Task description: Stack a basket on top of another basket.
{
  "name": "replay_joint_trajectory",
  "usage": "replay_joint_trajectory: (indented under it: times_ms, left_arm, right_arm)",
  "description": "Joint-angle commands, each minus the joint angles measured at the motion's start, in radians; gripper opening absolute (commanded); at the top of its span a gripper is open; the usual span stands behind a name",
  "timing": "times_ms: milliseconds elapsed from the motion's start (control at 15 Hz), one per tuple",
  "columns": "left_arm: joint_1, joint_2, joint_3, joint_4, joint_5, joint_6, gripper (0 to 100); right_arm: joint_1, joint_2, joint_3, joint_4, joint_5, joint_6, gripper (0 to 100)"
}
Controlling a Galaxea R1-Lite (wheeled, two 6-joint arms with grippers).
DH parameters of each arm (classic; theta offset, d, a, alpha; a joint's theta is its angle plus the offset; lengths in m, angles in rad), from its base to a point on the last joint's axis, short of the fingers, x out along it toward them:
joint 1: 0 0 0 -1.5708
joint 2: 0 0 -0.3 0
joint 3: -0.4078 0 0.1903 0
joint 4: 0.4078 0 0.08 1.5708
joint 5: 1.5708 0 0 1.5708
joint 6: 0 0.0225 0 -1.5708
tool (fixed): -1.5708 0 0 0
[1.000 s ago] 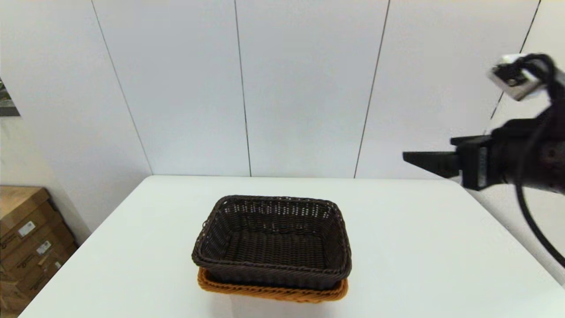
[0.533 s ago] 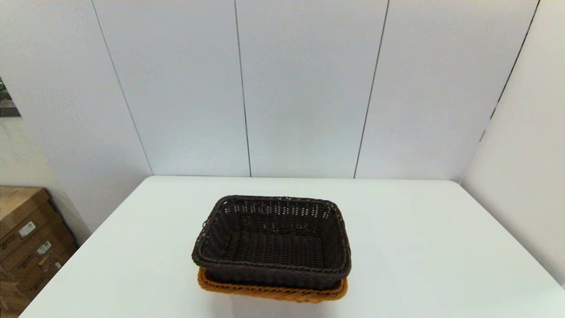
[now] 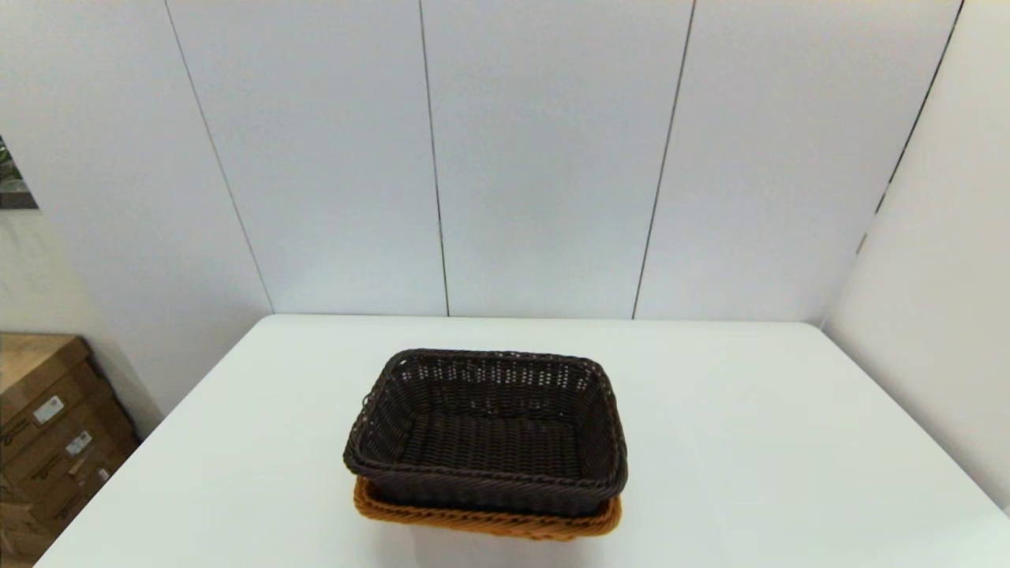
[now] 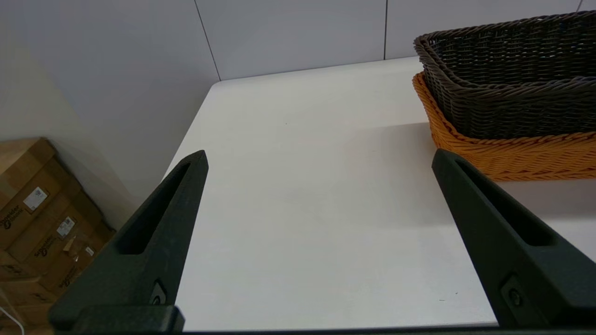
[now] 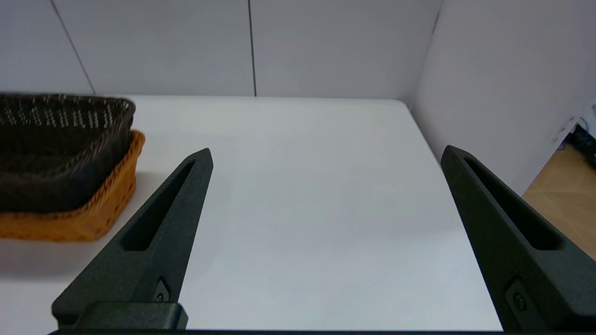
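The dark brown basket (image 3: 487,431) sits nested inside the orange-tan basket (image 3: 489,522) near the table's front middle; only the orange rim shows beneath it. The left wrist view shows the dark basket (image 4: 507,88) in the orange one (image 4: 507,153), off to the side of my left gripper (image 4: 319,158), which is open and holds nothing. My right gripper (image 5: 326,156) is open too, with the stacked dark basket (image 5: 60,149) and orange basket (image 5: 93,218) apart from it. Neither arm shows in the head view.
The white table (image 3: 750,442) carries only the stacked baskets. Grey wall panels stand behind it and to its right. Cardboard boxes (image 3: 47,434) sit on the floor past the table's left edge.
The right arm, raised at the right edge of the head view a second ago, has withdrawn out of that view. The baskets have not moved.
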Motion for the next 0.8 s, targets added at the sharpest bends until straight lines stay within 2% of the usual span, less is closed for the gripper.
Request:
replay_joint_trajectory:
  times_ms: [67,200,333,800]
  left_arm:
    - [-0.001,0.000,0.000,0.000,0.000,0.001,100]
    - [-0.001,0.000,-0.001,0.000,0.000,0.001,100]
    - [-0.001,0.000,0.000,0.000,0.000,0.001,100]
    - [0.001,0.000,0.000,0.000,0.000,0.001,100]
  right_arm:
    - [-0.001,-0.159,0.152,-0.029,0.032,0.001,100]
    - [-0.001,-0.159,0.240,-0.132,0.032,-0.016,100]
    - [-0.001,-0.159,0.304,-0.188,0.032,-0.033,100]
    - [-0.001,-0.157,0.324,-0.179,0.061,-0.058,100]
